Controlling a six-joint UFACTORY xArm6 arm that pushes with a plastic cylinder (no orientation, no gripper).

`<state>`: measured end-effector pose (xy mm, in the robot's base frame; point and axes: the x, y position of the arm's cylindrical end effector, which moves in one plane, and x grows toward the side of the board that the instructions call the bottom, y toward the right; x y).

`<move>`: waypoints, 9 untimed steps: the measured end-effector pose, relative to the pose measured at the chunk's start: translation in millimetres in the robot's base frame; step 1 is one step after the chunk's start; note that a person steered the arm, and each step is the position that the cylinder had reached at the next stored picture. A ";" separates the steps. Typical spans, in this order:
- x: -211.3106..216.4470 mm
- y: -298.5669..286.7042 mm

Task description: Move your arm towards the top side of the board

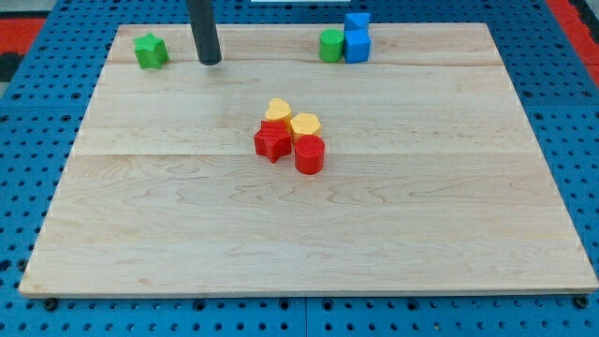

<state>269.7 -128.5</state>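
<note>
My tip (210,61) rests near the top edge of the wooden board (309,234), left of centre. A green star-shaped block (150,51) lies just to the tip's left, apart from it. A green cylinder (330,45) touches a blue block (357,46) at the top, right of centre, with a second blue block (357,20) behind it at the board's top edge. In the middle sit a yellow heart-shaped block (277,110), a yellow hexagonal block (305,124), a red star-shaped block (272,142) and a red cylinder (310,154), clustered and touching.
The board lies on a blue pegboard surface (37,140) that surrounds it on all sides. Red panels (23,23) show at the top corners of the view.
</note>
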 end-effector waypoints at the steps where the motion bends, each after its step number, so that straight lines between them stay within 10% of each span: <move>1: 0.0 6.6; 9: -76.4 26.5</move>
<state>193.3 -101.9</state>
